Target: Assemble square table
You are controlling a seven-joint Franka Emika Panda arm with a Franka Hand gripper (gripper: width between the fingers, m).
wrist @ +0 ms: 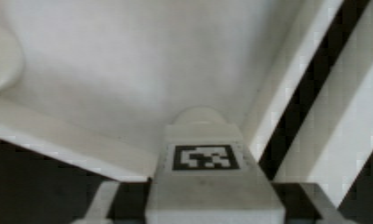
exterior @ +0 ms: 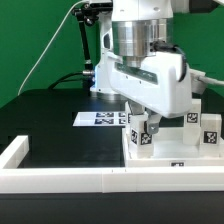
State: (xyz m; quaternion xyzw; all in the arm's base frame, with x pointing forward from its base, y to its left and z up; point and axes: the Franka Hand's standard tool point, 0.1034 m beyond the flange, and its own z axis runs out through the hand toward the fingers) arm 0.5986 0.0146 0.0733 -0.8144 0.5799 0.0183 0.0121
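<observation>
One leg (wrist: 206, 150) gripped; maybe three legs (exterior: 210, 128) standing.

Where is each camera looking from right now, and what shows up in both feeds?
Exterior view: off the arm, level with the table, facing the pincer closed around a tagged leg above the square tabletop; the arm's wrist fills the upper middle, with the marker board behind.
Wrist view: on the wrist, looking down along the pincer at the leg and tabletop; only the fingertips show.
Shared: the pincer, the held leg and the tabletop.
</observation>
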